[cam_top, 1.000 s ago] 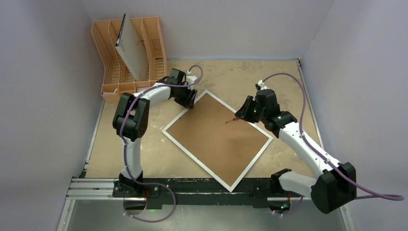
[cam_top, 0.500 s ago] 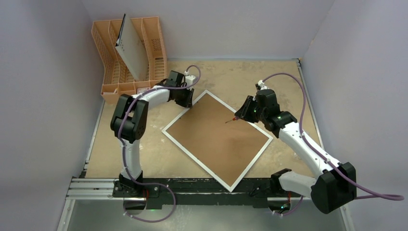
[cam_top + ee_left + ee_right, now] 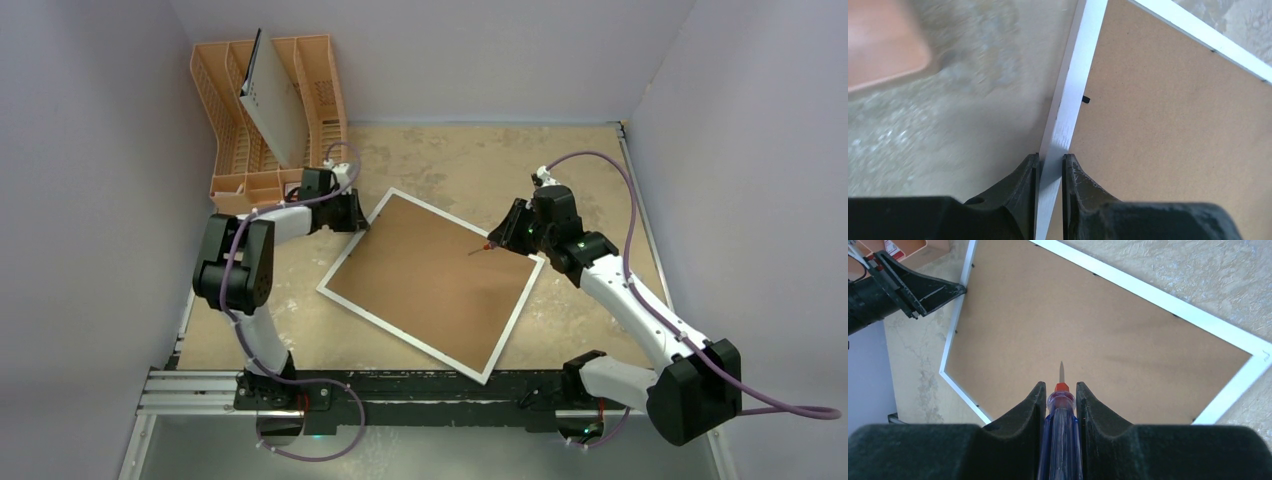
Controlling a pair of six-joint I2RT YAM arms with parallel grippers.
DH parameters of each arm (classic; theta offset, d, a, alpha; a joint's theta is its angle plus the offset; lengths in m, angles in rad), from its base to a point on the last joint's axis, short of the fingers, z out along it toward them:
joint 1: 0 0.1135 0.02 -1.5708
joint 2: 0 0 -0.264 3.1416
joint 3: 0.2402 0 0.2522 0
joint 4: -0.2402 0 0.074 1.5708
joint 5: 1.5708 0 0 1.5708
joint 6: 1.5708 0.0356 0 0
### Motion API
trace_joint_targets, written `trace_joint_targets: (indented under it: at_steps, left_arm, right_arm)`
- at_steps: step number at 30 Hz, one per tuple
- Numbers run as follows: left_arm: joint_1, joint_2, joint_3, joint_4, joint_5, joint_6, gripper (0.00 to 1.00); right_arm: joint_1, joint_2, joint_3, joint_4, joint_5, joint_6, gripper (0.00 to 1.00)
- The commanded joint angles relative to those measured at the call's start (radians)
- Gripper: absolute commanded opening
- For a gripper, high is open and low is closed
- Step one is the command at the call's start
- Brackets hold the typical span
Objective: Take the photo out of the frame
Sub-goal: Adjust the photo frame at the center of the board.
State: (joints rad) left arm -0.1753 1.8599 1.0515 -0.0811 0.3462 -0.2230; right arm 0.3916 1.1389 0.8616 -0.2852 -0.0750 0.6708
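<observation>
While left end effector (image 3: pixel 1050 159) pinches frame (image 3: pixel 1079 75), right end effector (image 3: pixel 1058 388) grips screwdriver (image 3: pixel 1061 412).

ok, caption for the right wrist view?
Screwdriver in the right pincer, aimed at the frame's brown back; left pincer clamps the white edge.

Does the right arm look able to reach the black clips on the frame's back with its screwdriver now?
Probably yes: the screwdriver in the right claw is poised over the frame, nothing covers its clips, and the left claw pinches only one border.
</observation>
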Motion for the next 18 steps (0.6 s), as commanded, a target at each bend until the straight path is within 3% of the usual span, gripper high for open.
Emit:
trace_joint_targets:
  at_steps: [1, 6, 13, 18]
  left_arm:
    - [0.054, 0.016, -0.127, -0.091, -0.1, -0.108, 0.0]
    - [0.05, -0.084, -0.287, 0.061, 0.0, -0.281, 0.0]
    - [0.04, -0.23, -0.47, 0.18, -0.035, -0.456, 0.0]
    - [0.004, -0.334, -0.6, 0.245, -0.146, -0.604, 0.0]
  right_arm:
    - [-0.003, -0.01, 0.011, 0.024, -0.015, 0.0, 0.0]
    - [-0.004, -0.008, 0.013, 0.027, -0.014, -0.001, 0.0]
    - [-0.005, -0.003, 0.007, 0.033, -0.018, -0.005, 0.0]
    - [-0.005, 0.007, 0.008, 0.04, -0.03, -0.007, 0.0]
